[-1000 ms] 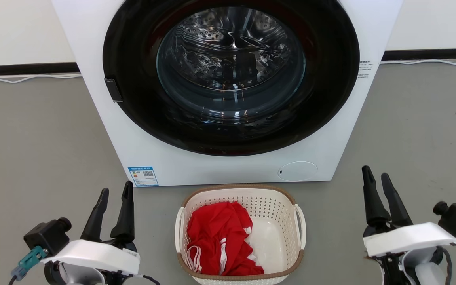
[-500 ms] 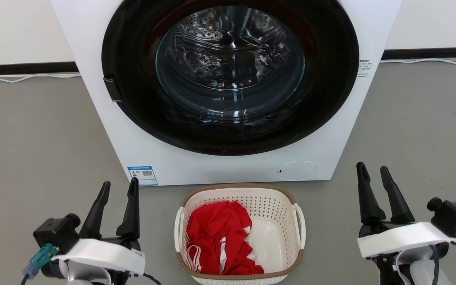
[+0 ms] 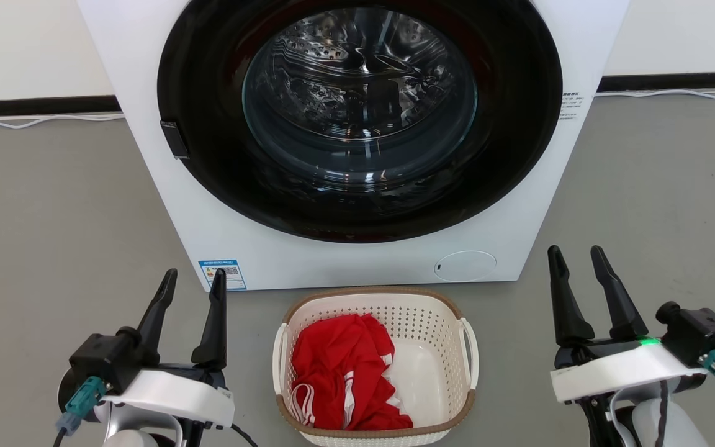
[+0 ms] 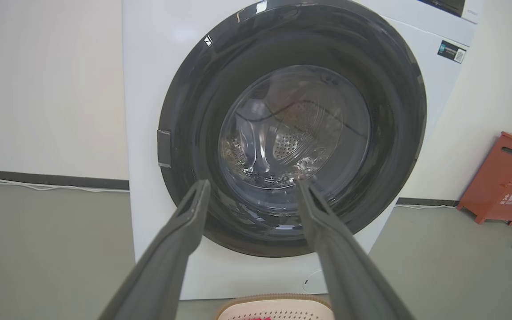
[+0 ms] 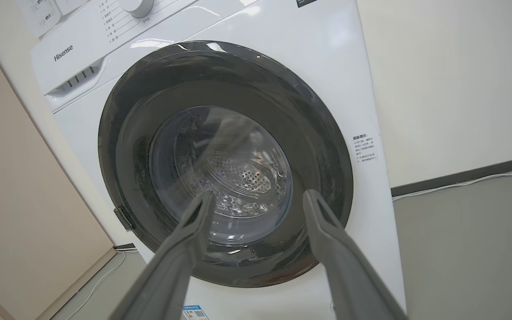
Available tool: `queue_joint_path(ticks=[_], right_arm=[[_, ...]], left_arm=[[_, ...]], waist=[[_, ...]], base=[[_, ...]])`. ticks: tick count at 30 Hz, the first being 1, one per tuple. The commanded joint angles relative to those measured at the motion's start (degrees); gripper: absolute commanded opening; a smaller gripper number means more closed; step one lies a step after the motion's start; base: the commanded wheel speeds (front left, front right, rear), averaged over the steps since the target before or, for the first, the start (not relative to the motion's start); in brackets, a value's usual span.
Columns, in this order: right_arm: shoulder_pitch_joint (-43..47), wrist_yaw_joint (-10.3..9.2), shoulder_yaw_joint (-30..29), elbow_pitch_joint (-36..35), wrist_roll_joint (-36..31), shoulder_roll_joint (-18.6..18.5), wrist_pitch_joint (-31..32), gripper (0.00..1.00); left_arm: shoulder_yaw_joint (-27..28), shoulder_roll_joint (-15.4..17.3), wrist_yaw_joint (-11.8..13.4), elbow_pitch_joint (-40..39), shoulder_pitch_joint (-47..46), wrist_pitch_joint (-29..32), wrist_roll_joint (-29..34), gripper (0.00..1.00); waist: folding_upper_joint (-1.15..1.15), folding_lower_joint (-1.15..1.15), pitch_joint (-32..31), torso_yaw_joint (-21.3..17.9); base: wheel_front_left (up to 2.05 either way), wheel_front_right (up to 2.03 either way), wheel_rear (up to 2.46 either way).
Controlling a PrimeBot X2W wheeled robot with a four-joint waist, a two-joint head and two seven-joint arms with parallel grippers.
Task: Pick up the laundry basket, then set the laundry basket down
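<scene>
Now | left gripper (image 3: 195,274): fingers spread, gripping nothing | right gripper (image 3: 575,251): fingers spread, gripping nothing | basket (image 3: 395,315): on the floor (image 3: 53,236) between the two finger pairs, apart from both, level with their bases, red cloth (image 3: 336,366) inside | washer (image 3: 221,239): ahead of all fingertips, just behind the basket, its round door (image 3: 357,112) facing them

"Hisense" stands on the washer (image 5: 340,89), at ten o'clock from its door (image 5: 225,164). The blue sticker (image 3: 223,274) at seven o'clock is unreadable.
</scene>
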Motion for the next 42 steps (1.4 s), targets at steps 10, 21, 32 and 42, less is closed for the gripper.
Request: queue_joint_path(ticks=[10, 21, 32, 42], right_arm=[[-3.20, 0.42, 1.73, -1.60, -6.10, -0.63, -2.37, 1.00], [-3.10, 0.42, 1.47, -1.02, -6.13, -0.47, -2.37, 1.00], [-3.28, 0.42, 1.36, -0.56, -6.18, -0.38, -2.37, 1.00], [-3.44, 0.42, 1.36, -0.29, -5.96, -0.40, -2.37, 1.00]], left_arm=[[1.56, 0.61, -0.34, -2.33, -3.63, -2.25, 6.21, 1.00], [1.78, 0.42, -0.34, -1.96, -3.65, -2.25, 5.83, 1.00], [1.90, 0.32, -0.34, -1.65, -3.75, -2.25, 5.64, 1.00], [1.91, 0.31, -0.34, -1.54, -3.84, -2.25, 5.50, 1.00]], waist=[[0.00, 0.00, 0.00, -0.11], [0.00, 0.00, 0.15, -0.16], [0.00, 0.00, 0.36, -0.19], [0.00, 0.00, 0.77, -0.30]], base=[[0.00, 0.00, 0.00], [0.00, 0.00, 0.00], [0.00, 0.00, 0.00], [0.00, 0.00, 0.00]])
